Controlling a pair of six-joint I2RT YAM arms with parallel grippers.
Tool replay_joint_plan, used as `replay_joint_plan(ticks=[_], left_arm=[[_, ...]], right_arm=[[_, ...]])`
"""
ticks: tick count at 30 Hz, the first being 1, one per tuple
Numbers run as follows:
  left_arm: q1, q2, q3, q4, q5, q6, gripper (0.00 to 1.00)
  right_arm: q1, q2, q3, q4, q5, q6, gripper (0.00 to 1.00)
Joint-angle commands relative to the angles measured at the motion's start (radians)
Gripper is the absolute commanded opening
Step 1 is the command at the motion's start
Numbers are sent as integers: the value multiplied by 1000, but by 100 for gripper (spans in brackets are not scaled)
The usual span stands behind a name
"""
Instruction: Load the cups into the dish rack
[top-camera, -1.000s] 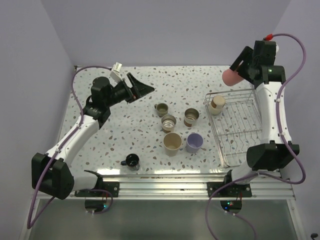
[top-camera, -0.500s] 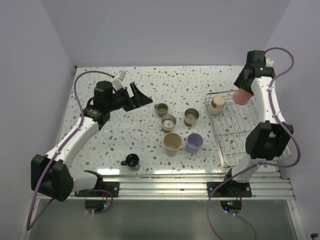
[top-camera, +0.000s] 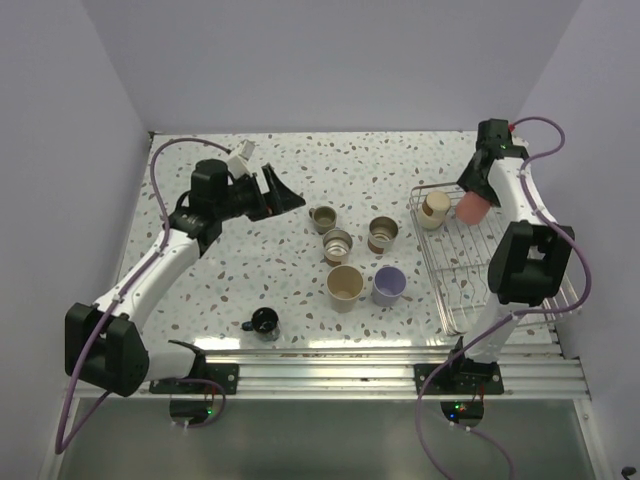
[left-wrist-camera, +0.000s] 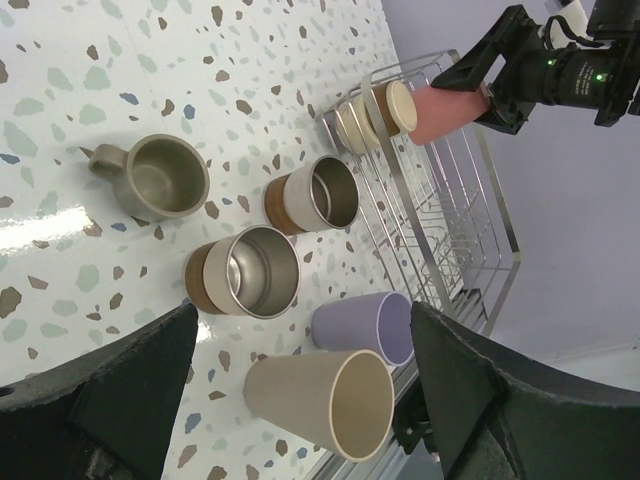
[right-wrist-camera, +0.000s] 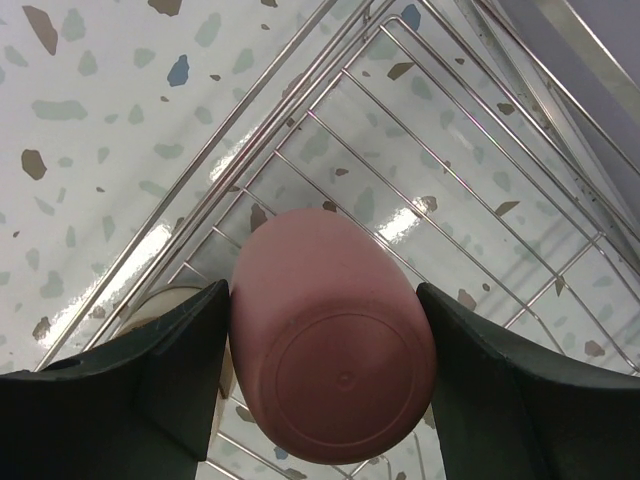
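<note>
My right claw (right-wrist-camera: 335, 385) is clamped on the red-pink cup (right-wrist-camera: 330, 340), one finger on each side of it, and the cup's base faces my wrist camera. I hold it over the far end of the dish rack (top-camera: 470, 272), just beside the beige cup (top-camera: 435, 208) that lies inside the rack at its far left corner. That beige one may be two cups nested together; from here I cannot tell. I also cannot tell whether the red-pink cup touches the wires.

My left claw (top-camera: 288, 192) hangs wide and empty above the bench (top-camera: 240, 270), left of the cups and pointing toward them.

Six cups stand on the bench, outside the rack: a grey-tan mug (top-camera: 322, 218) with a handle, two steel cups (top-camera: 338, 245) (top-camera: 383, 235) just right of it, a tan cup (top-camera: 345, 285) and a lavender cup (top-camera: 389, 285) side by side nearer me, and a small dark blue mug (top-camera: 264, 322) apart at the near edge.
</note>
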Motion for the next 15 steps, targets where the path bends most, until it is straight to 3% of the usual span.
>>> replay_joint_plan(ticks=[1, 15], left_arm=[[4, 10, 57, 0, -17, 43, 89], [6, 103, 113, -15, -22, 53, 90]], right_arm=[[0, 23, -8, 71, 44, 51, 0], [0, 89, -38, 140, 59, 136, 0]])
